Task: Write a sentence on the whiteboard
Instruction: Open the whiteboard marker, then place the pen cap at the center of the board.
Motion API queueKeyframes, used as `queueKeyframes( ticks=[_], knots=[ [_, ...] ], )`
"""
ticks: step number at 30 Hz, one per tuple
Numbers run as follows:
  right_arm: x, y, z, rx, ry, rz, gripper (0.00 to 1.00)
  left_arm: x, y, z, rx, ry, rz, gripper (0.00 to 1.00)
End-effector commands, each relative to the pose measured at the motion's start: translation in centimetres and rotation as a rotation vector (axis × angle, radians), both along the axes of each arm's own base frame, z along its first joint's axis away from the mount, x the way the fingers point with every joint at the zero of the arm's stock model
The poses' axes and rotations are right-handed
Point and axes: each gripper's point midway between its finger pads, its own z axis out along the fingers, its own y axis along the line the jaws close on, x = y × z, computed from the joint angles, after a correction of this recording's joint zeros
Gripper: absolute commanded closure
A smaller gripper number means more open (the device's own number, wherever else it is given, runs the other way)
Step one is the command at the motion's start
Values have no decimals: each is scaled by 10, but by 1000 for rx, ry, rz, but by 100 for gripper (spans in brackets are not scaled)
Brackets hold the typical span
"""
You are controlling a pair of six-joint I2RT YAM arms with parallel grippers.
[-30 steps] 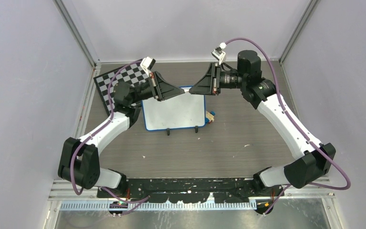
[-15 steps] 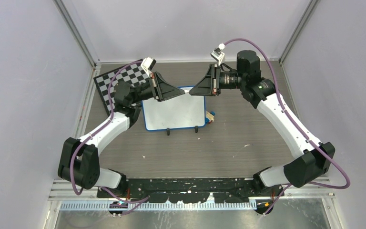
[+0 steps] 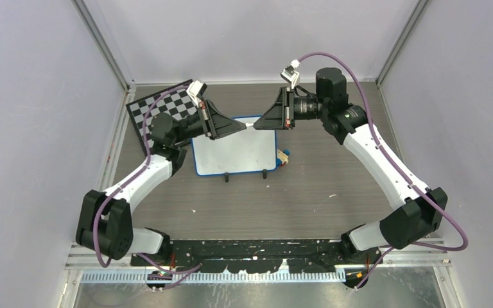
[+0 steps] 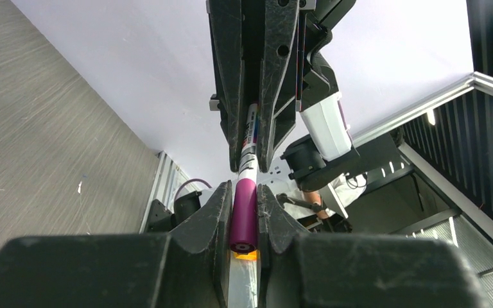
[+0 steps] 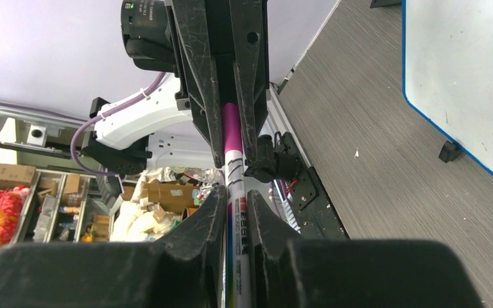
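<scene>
The whiteboard [image 3: 234, 153] lies flat at the table's middle back, white with a blue frame; no sentence shows on it. Above its far edge my two grippers meet tip to tip on one marker [image 3: 250, 126]. My left gripper [image 3: 242, 127] is shut on the marker's magenta cap [image 4: 244, 215]. My right gripper [image 3: 258, 124] is shut on the white printed barrel [image 5: 237, 224]. In the left wrist view the right gripper [image 4: 250, 128] faces me, and the barrel [image 4: 248, 154] joins the cap. In the right wrist view the left gripper [image 5: 230, 122] holds the cap [image 5: 231, 125], and the board's corner [image 5: 462, 77] is at the right.
A black-and-white chessboard [image 3: 160, 109] leans at the back left, partly under the left arm. A small blue and orange object [image 3: 284, 156] lies by the board's right edge. Grey walls close in left, right and back. The board's black feet [image 3: 227, 178] face the near side.
The left gripper and forearm have drawn back slightly to the left, and the right arm has shifted a little left. Both grippers still hold the marker.
</scene>
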Motion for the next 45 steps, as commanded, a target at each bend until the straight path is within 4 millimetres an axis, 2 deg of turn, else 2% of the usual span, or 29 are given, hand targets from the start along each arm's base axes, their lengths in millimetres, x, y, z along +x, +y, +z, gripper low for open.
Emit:
queueKeyframes(
  ticks=[1, 5, 8, 16, 21, 23, 25, 26, 27, 29, 31, 34, 37, 39, 41, 45],
  knots=[
    [12, -44, 43, 62, -100, -88, 100, 32, 44, -13, 10, 21, 185, 100],
    [26, -69, 51, 98, -100, -162, 100, 38, 58, -23, 31, 16, 217, 100],
    [31, -85, 49, 105, -102, -201, 100, 37, 64, -26, 34, 19, 221, 100],
    [15, -84, 48, 135, -96, -144, 100, 32, 60, -19, 44, -21, 187, 100],
    [6, -79, 50, 154, -107, -106, 100, 21, 47, -17, 73, -48, 96, 100],
    [6, -80, 46, 140, -110, -110, 100, 18, 46, -24, 144, -84, 65, 100],
    [8, -82, 39, 106, -116, -129, 100, 16, 50, -44, 282, -105, 88, 100],
    [8, -83, 35, 85, -116, -138, 100, 14, 55, -61, 395, -121, 114, 100],
    [10, -84, 29, 63, -115, -147, 100, 20, 65, -65, 532, -176, 201, 100],
    [12, -87, 18, 24, -112, -163, 100, 14, 98, -110, 839, -123, 254, 100],
    [13, -89, 9, -9, -115, -176, 100, 16, 137, -134, 1080, -106, 308, 100],
    [13, -91, -3, -42, -125, -179, 100, 12, 196, -164, 1357, -122, 333, 100],
    [11, -93, -12, -68, -127, -174, 100, 0, 245, -195, 1533, -87, 326, 100],
    [9, -95, -24, -100, -120, -175, 100, -10, 270, -218, 1625, -67, 299, 99],
    [6, -96, -39, -127, -98, -168, 100, -18, 286, -242, 1698, -55, 265, 98],
    [-2, -99, -67, -187, -70, -160, 100, -21, 301, -279, 1769, -63, 231, 96]
  ],
)
